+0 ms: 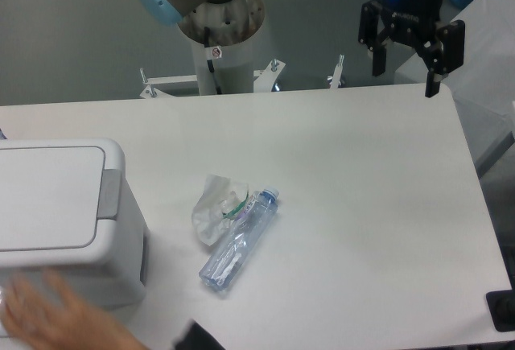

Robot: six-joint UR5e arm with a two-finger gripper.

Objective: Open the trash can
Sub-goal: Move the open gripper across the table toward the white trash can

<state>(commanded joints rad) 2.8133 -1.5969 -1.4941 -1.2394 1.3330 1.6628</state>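
Observation:
The white boxy trash can [64, 221] stands at the left edge of the table, its flat lid [48, 195] shut and a grey push bar [109, 193] along its right edge. My gripper [405, 76] hangs open and empty high over the table's far right edge, far from the can. Its two black fingers [376, 59] point down.
A clear plastic bottle [240, 240] lies on the table right of the can, beside a crumpled clear wrapper [213, 207]. A person's hand [56, 314] reaches in at the bottom left in front of the can. The arm's base [217, 20] stands behind the table.

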